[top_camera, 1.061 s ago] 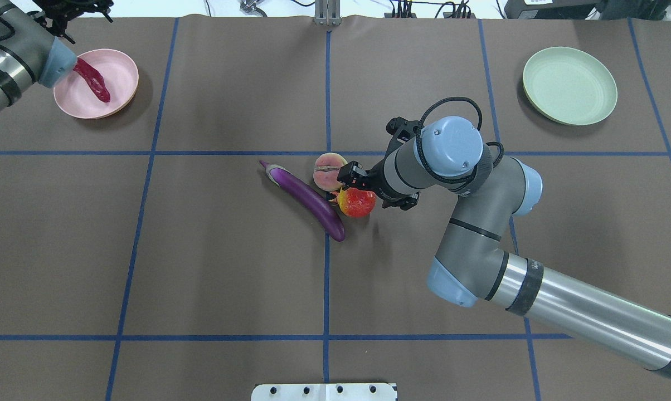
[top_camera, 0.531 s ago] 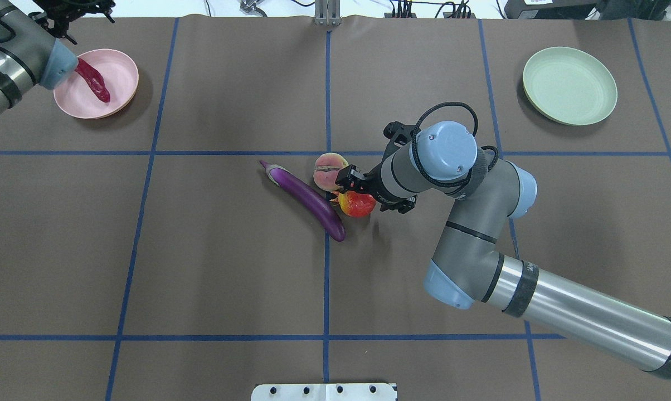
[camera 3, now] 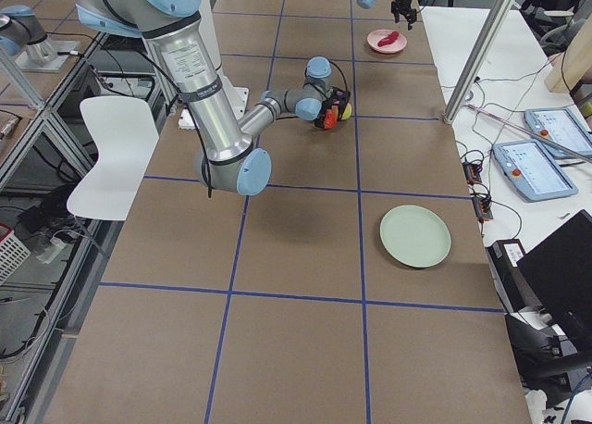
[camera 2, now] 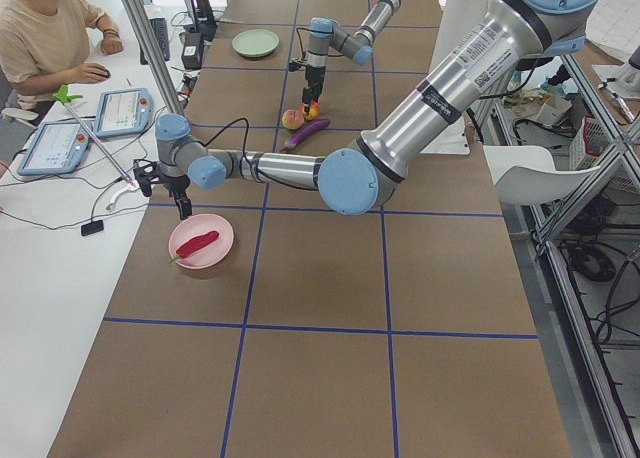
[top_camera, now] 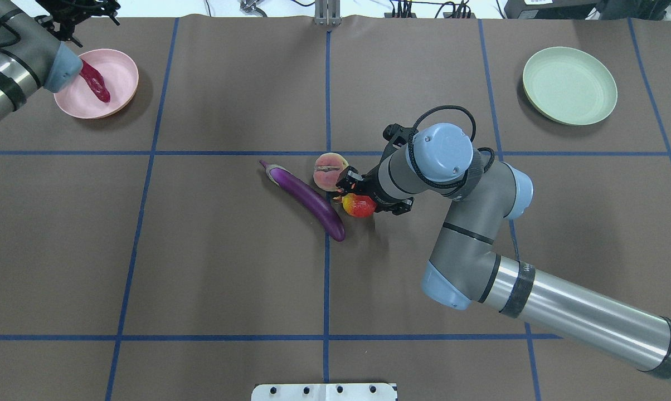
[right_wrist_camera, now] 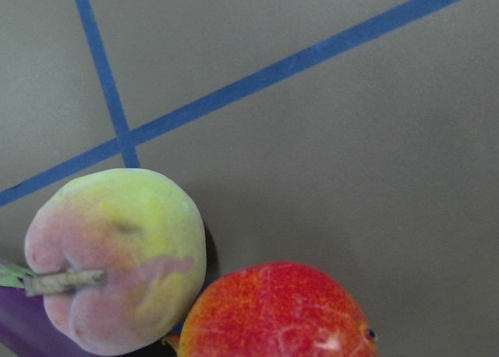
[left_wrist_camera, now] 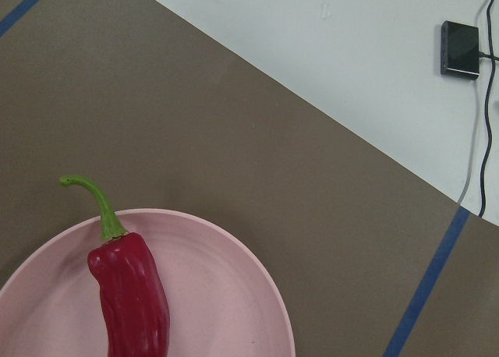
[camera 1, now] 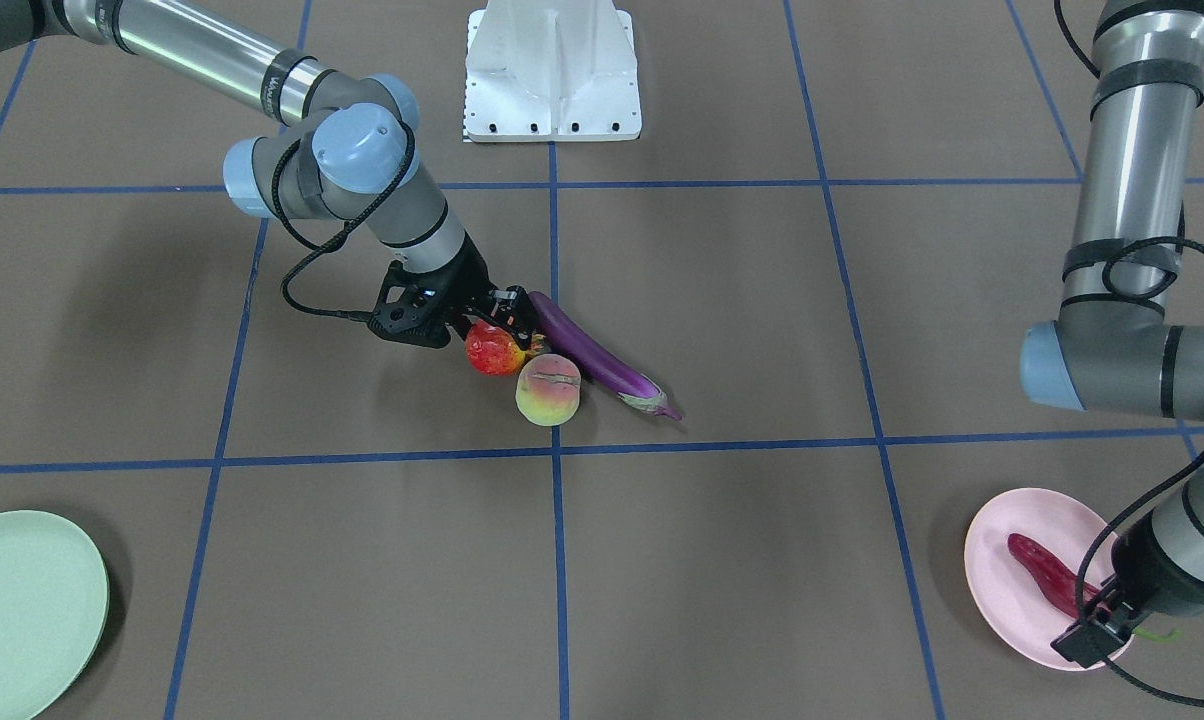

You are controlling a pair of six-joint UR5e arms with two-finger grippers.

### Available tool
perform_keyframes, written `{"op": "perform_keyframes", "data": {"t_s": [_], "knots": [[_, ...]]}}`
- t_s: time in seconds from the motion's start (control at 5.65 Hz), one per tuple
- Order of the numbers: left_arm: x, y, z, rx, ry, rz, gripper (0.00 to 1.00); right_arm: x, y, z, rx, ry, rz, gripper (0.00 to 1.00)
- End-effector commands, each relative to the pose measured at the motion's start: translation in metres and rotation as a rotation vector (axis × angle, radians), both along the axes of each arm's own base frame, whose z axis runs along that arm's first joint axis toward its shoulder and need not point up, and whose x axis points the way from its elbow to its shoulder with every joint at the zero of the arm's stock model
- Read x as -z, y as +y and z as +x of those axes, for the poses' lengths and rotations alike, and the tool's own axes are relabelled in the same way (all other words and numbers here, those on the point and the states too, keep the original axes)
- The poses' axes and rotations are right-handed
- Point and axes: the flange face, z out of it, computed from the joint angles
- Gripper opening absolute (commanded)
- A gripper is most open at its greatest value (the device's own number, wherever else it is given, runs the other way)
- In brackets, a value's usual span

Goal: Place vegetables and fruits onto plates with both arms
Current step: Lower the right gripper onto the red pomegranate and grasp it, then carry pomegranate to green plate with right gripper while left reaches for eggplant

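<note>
Pink plate [top_camera: 118,69] first: you find the dark-red chili pepper [top_camera: 96,86] lying flat in it. The left wrist view shows its green stem poking out over the rim. It is the only thing in that plate, and nothing touches it. The left gripper [camera 2: 183,210] hangs over the pink plate's outer rim, above the stem end of the chili, and grasps nothing. Its jaws stand wide apart.

Well away from the pink plate, near the middle of the brown table cover [top_camera: 213,250], the other three pieces lie bunched together, none of them in a container. The purple eggplant [top_camera: 307,199] is the one nearest the pink plate, lying at a slant with its cap end turned that way. The peach [top_camera: 327,170] sits close against the eggplant's far side. The pomegranate [top_camera: 360,207] sits just beside both and is the farthest of the three from the pink plate.

The right gripper [top_camera: 345,188] is down low at the pomegranate, its fingertips on either side of that fruit. You cannot tell whether it has clamped the fruit or only straddles it.

Farthest from the pink plate, at the opposite end of the table, the mint green plate [top_camera: 569,86] holds nothing.
</note>
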Motion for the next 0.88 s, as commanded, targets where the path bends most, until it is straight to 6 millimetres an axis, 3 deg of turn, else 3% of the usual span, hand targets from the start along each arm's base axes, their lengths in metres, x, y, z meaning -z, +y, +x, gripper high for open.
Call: {"op": "perform_keyframes", "data": {"t_s": [0.0, 0.18, 0.35, 0.53, 0.71], "knots": [[0.029, 0.003, 0.003, -0.003, 0.012, 0.015, 1.00, 0.012, -0.003, 0.011, -0.017, -0.028, -0.014, 0.00], [0.077, 0.034, 0.048, -0.090, 0.074, 0.037, 1.00, 0.016, -0.036, 0.055, -0.052, -0.040, -0.022, 0.00], [0.115, 0.071, 0.095, -0.007, 0.172, -0.065, 1.00, 0.008, -0.075, 0.101, -0.060, -0.044, -0.024, 0.00], [0.151, 0.116, 0.160, 0.080, 0.263, -0.212, 1.00, -0.012, -0.107, 0.143, -0.068, -0.013, 0.023, 0.00], [0.173, 0.157, 0.211, 0.152, 0.307, -0.303, 1.00, -0.033, -0.145, 0.188, -0.053, 0.062, 0.050, 0.00]]}}
